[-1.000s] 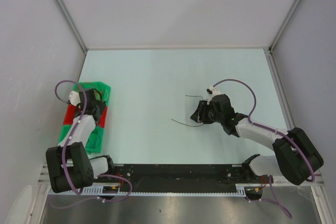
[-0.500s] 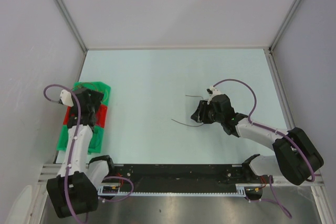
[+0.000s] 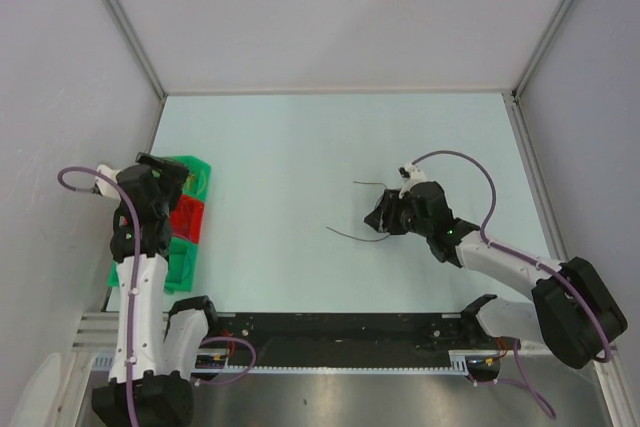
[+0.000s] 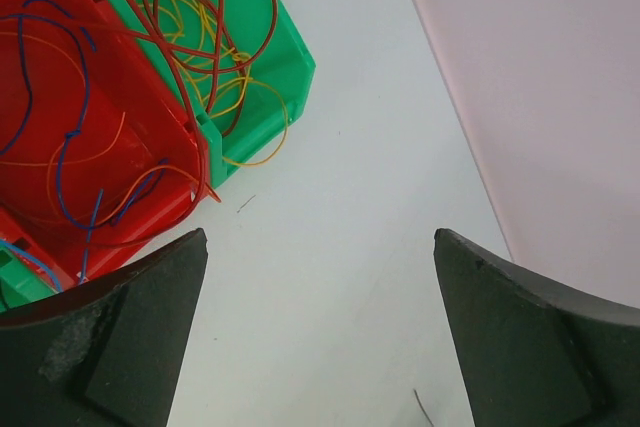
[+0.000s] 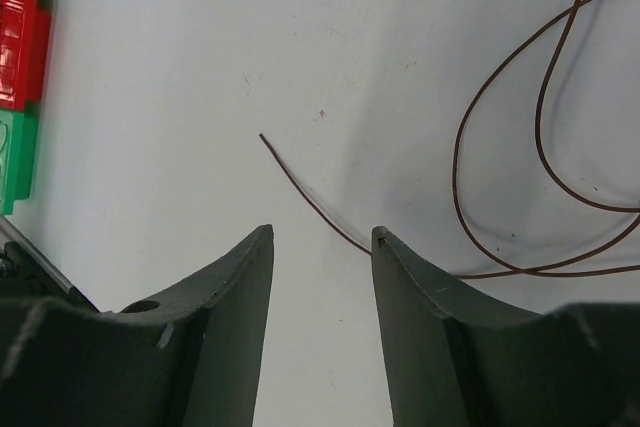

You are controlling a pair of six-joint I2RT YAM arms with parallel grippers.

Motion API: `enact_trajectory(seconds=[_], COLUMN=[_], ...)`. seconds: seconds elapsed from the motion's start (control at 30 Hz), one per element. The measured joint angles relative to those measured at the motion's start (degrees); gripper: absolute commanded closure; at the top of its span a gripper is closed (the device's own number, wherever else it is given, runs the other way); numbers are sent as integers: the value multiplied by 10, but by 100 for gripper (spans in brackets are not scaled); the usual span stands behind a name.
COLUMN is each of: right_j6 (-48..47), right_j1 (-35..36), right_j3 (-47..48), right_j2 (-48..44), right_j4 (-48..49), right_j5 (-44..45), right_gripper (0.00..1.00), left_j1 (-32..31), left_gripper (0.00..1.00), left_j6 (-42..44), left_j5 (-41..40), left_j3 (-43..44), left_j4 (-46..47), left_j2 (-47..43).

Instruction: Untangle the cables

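Your thin, curly cables (image 4: pixel 190 57), red, yellow, orange and blue, lie heaped in the glossy plastic red bin (image 4: pixel 100 137) and green bin (image 4: pixel 285 57) at the upper left of the left wrist view. One dark brown wire (image 5: pixel 520 147) loops on the smooth pale table (image 3: pixel 300 147), its loose end pointing to the upper left. Your left end effector (image 4: pixel 320 337) is spread wide and empty; your right end effector (image 5: pixel 320 277) stands half open just over that wire, gripping nothing.

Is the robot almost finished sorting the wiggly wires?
Nearly. Done: red, yellow and blue wires lie in the green and red plastic bins. In hand: nothing; the left claw is open and empty. Left: one thin brown wire on the pale table by the right claw.
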Motion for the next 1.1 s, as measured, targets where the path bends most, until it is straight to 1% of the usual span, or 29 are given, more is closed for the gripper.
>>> enact_trajectory(seconds=[0.1,0.17,0.3,0.37,0.4,0.47,0.57,0.63,0.77,0.9,1.1], right_j6=[0,0,1,2,4,12,33,54,95,139,182], right_j1=[0,0,-3,-8,-12,-20,-31,-35,-35,-34,-33], right_j3=[-11,-19,-36,-44,-48,-56,-66,-74,-96,-114,-115], right_j2=[-13,-23,-42,-52,-58,-69,-88,-110,-170,-233,-244], right_j4=[3,5,13,17,18,20,18,5,-22,-54,-92], right_j5=[0,0,-2,-3,-3,1,25,64,145,223,289], right_gripper=[50,48,46,45,45,46,46,46,45,44,44], left_j1=[-6,-16,-63,-97,-129,-184,-268,-324,-398,-455,-517], left_gripper=[1,4,10,11,12,11,11,12,12,12,12], left_j6=[15,25,41,48,53,65,87,108,144,182,231], left_j5=[2,-1,-18,-32,-50,-60,-81,-89,-85,-69,-37], left_j3=[20,40,86,101,109,118,134,147,175,230,353], left_j4=[-25,-45,-82,-90,-93,-87,-69,-46,-9,10,7], left_j2=[5,16,39,45,51,64,107,160,263,376,528])
